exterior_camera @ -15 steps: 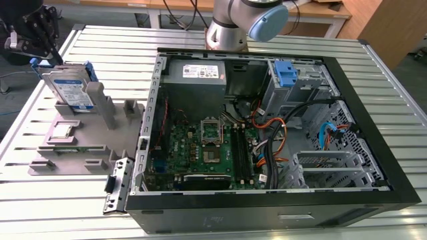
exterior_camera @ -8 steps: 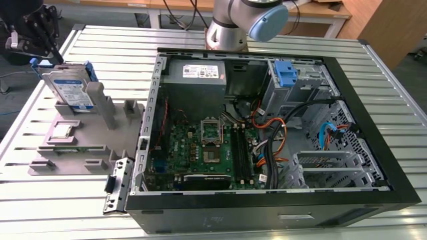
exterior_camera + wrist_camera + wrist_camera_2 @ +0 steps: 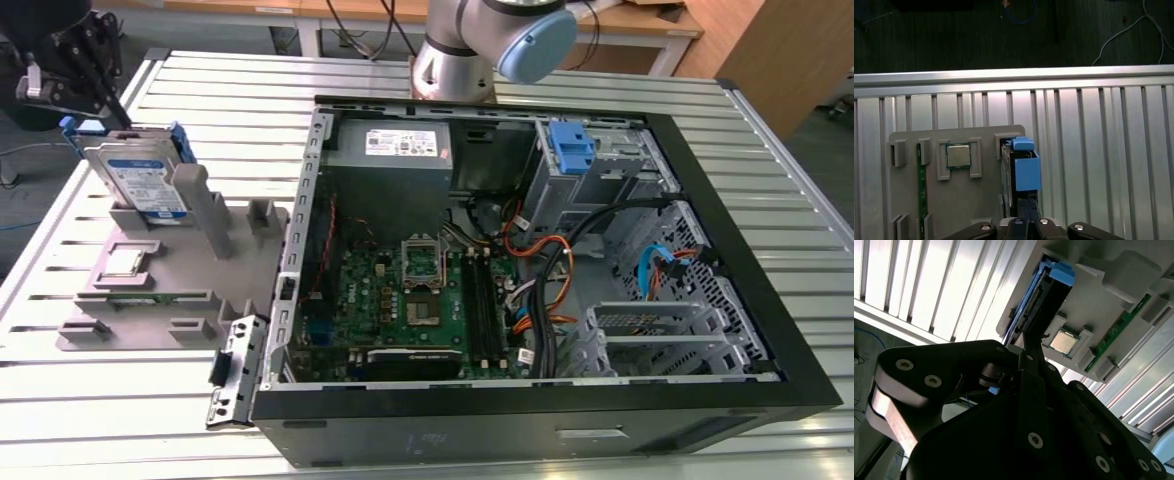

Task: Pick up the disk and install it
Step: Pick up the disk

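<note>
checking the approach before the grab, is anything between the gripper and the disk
Nothing visible. In the first wrist view the gripper sits right at the blue end of the disk, which stands on edge in the grey holder.

Disk (image 3: 140, 180): standing upright in fixture tray (image 3: 147, 335), exterior view's left.
Processor chip (image 3: 123, 262): lying in tray beside disk.
Computer case (image 3: 534, 415): sitting beside tray, exterior view's right.
</note>
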